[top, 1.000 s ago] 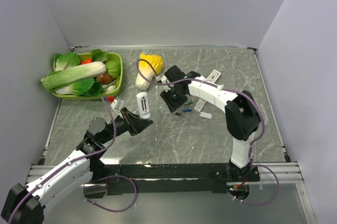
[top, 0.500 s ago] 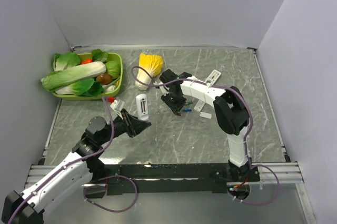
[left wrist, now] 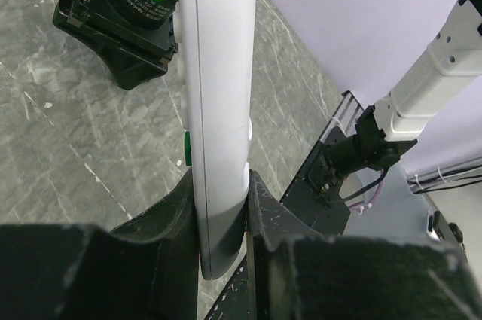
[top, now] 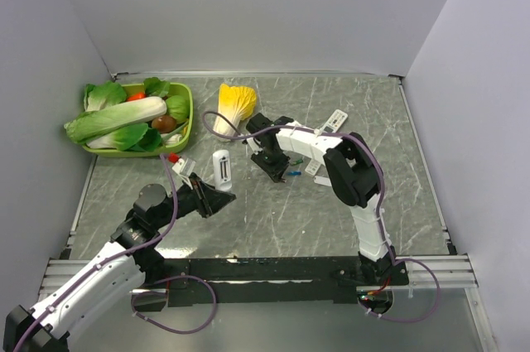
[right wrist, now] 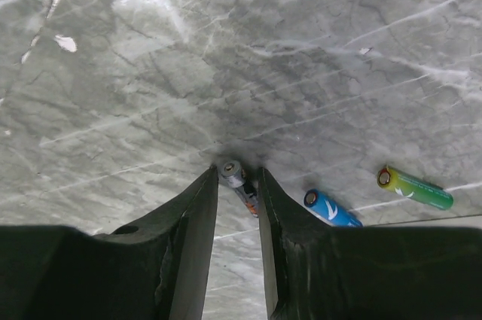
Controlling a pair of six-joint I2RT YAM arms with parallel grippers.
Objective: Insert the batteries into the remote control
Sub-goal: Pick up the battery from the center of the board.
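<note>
My left gripper is shut on the lower end of a white remote control. In the left wrist view the remote stands pinched between the fingers of that gripper. My right gripper is down on the table at the batteries. In the right wrist view its fingers close on a grey and reddish battery that lies on the table, with the gripper around it. A blue battery and a green battery lie just to the right.
A green basket of vegetables stands at the back left, with a yellow cabbage beside it. Two more white remotes and a small white cover lie right of the batteries. Grey walls enclose the table.
My right gripper has moved down onto the batteries and is closing round one. My left gripper has drawn the remote slightly left and nearer.
</note>
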